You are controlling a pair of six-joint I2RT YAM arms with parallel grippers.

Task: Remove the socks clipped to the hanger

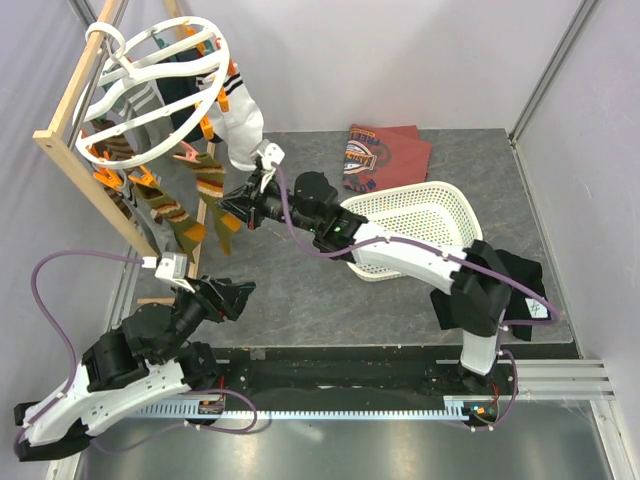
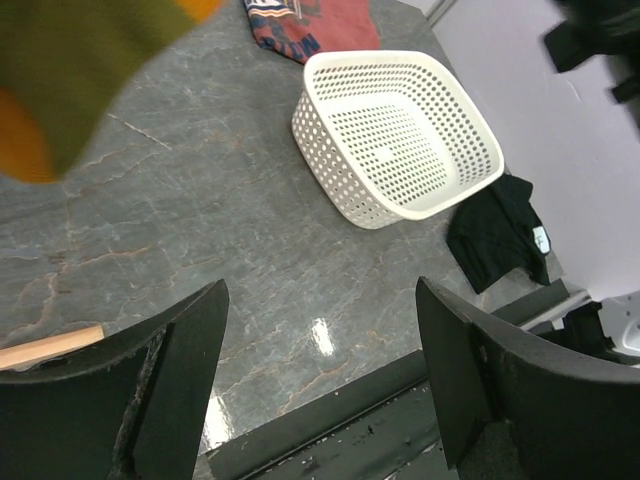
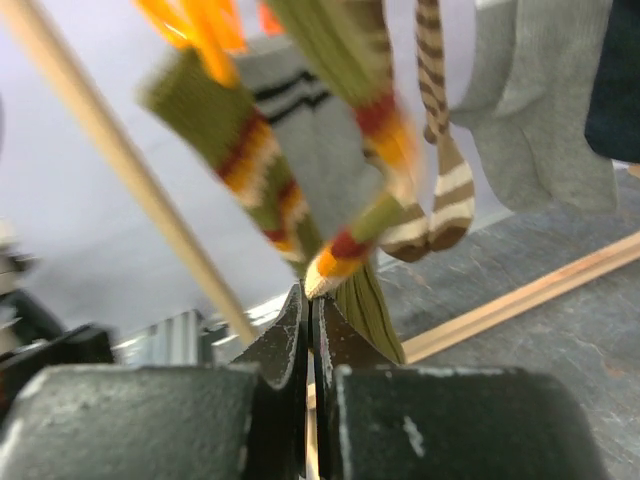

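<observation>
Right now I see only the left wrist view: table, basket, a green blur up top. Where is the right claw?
Observer: The right claw is shut, its tips at the middle of an olive striped sock hanging from the hanger. I cannot tell whether it pinches fabric.
Operator: What else hangs there?
Observer: Several more socks on orange clips, including a white sock with an orange band.
Operator: And my left claw against all that?
Observer: The left claw sits open, low beside the wooden rack, touching no sock.
</observation>
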